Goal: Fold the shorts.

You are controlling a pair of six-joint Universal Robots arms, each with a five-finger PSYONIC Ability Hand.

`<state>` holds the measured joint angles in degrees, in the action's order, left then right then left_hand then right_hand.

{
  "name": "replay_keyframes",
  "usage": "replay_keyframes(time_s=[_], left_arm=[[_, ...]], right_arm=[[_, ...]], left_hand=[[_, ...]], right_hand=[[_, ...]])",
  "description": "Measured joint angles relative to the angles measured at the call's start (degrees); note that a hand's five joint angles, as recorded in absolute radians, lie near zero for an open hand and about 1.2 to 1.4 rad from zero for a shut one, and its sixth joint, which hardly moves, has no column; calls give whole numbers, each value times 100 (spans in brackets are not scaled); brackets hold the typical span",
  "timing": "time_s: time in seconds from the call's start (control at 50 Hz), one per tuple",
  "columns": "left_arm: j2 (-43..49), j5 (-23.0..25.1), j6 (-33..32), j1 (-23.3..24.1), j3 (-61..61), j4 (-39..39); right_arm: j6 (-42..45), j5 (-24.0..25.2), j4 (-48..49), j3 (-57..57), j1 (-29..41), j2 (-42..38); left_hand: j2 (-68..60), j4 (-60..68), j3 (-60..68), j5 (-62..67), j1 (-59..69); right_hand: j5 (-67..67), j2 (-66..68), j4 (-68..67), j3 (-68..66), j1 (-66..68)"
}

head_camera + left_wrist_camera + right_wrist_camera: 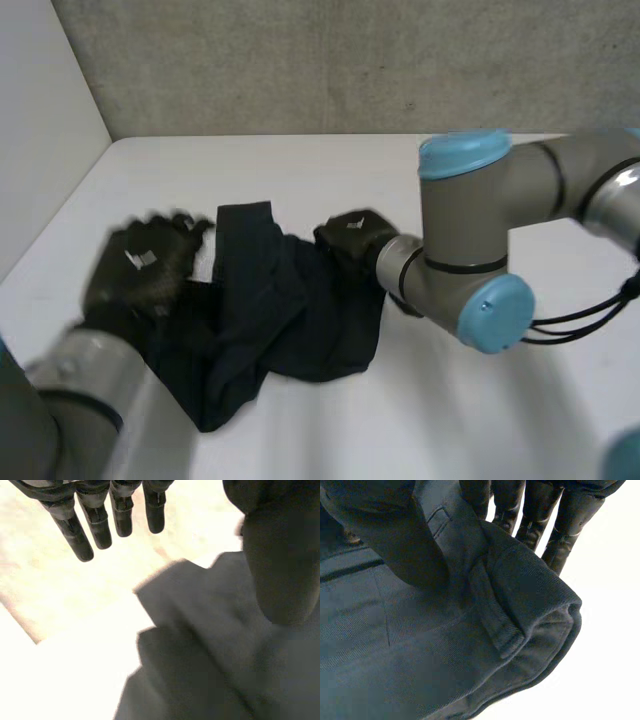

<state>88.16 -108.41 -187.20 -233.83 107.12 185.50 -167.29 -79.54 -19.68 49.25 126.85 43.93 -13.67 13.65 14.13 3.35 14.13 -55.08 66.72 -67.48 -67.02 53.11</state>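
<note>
Head view: crumpled dark navy fabric shorts lie mid white tabletop, long axis far to near. The right hand pinches their far right edge between thumb and fingers. The left hand, fingers straight and empty, hovers just left of them.

Dark navy shorts lie crumpled mid-table, one edge seemingly folded over.

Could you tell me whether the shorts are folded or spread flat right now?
Neither: the shorts lie bunched on the table, one edge doubled over and pinched in the right hand.
</note>
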Motion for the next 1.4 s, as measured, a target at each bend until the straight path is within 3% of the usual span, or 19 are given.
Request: replay_keyframes(time_s=[0.08, 0.14, 0.24, 0.34, 0.5, 0.64, 0.68, 0.7, 0.74, 0.76, 0.84, 0.88, 0.92, 0.98, 1.04, 1.14, 1.2, 1.32, 1.4], left_arm=[[-129, 125, 22, -496, -473, 12], [-104, 253, 47, -627, -709, 16], [378, 792, 248, -836, -1725, -15], [1158, 980, 595, -752, -2792, -183], [2447, 1269, 793, -548, -3944, -852], [3675, 1981, 750, -505, -4499, -1647], [3906, 2093, 731, -511, -4638, -1736], [4043, 2152, 720, -517, -4747, -1770], [4108, 2178, 714, -519, -4808, -1781], [4280, 2256, 702, -521, -4991, -1799], [4454, 2401, 694, -519, -5212, -1796], [4584, 2671, 705, -538, -5419, -1766], [4602, 2733, 709, -551, -5474, -1741], [4610, 2722, 701, -624, -5690, -1546], [4533, 2370, 663, -748, -5976, -1097], [4047, 1714, 560, -971, -6353, 242], [3697, 1641, 532, -1046, -6353, 976], [3193, 2016, 547, -1095, -5934, 1725], [2777, 2621, 627, -1182, -5145, 1946]], right_arm=[[401, -308, 493, 664, -12, 784], [501, -352, 599, 796, -17, 944], [1606, -711, 1341, 1862, -11, 2062], [2550, -1036, 1879, 2649, 88, 2561], [3509, -1158, 2860, 3729, 241, 3106], [3987, -1103, 3355, 4325, 222, 3208], [4021, -1085, 3383, 4357, 206, 3180], [4036, -1070, 3393, 4357, 195, 3145], [4042, -1059, 3397, 4349, 190, 3120], [4053, -1025, 3402, 4293, 182, 3038], [4057, -988, 3402, 4187, 176, 2935], [4036, -953, 3393, 3858, 163, 2703], [4033, -951, 3391, 3805, 162, 2670], [4012, -964, 3396, 3273, 151, 2392], [4003, -992, 3413, 2722, 135, 2183], [3959, -1211, 3686, 1103, 81, 1748], [3896, -1378, 3985, 436, 68, 1644], [3754, -1560, 4313, 33, 63, 1692], [3597, -1589, 4269, 452, 52, 1895]], left_hand=[[0, 0, 0, -1, 0], [0, 0, 0, 0, 0], [0, 0, 0, 0, 0], [0, 0, 0, 0, 0], [0, 0, 0, 0, 0], [-47, 44, 29, 67, 52], [-756, 758, 701, 801, 746], [-2066, 2074, 2002, 2096, 2309], [-2066, 2074, 2002, 2096, 2309], [-3261, 3217, 3195, 3214, 3372], [-3766, 3733, 3665, 3713, 3752], [-5168, 5135, 5061, 5072, 4996], [-5168, 5135, 5061, 5072, 4996], [-5417, 5507, 5379, 5274, 5086], [-5446, 5507, 5380, 5275, 5086], [-5449, 5507, 5381, 5274, 5086], [-5450, 5507, 5381, 5274, 5086], [-5473, 5507, 5382, 5274, 5086], [-5483, 5508, 5409, 5274, 5086]], right_hand=[[0, 0, -51, 0, 186], [0, 0, -52, 0, 188], [-65, 0, -52, 0, 226], [-65, 0, -52, 0, 268], [-65, 0, -52, 0, 268], [-65, 0, -52, 0, 268], [-65, 0, -52, 0, 268], [-65, 0, -52, 0, 268], [-65, 0, -52, 0, 268], [-65, 0, -52, 0, 268], [-65, 0, -52, 0, 268], [-65, 0, -53, 0, 283], [-65, 0, -53, 0, 283], [-65, 0, -53, 0, 296], [-65, 51, -54, -54, 297], [-65, 64, -82, -65, 296], [-65, 64, -82, -65, 296], [-65, 64, -82, -65, 304], [-124, 64, -82, -65, 356]])
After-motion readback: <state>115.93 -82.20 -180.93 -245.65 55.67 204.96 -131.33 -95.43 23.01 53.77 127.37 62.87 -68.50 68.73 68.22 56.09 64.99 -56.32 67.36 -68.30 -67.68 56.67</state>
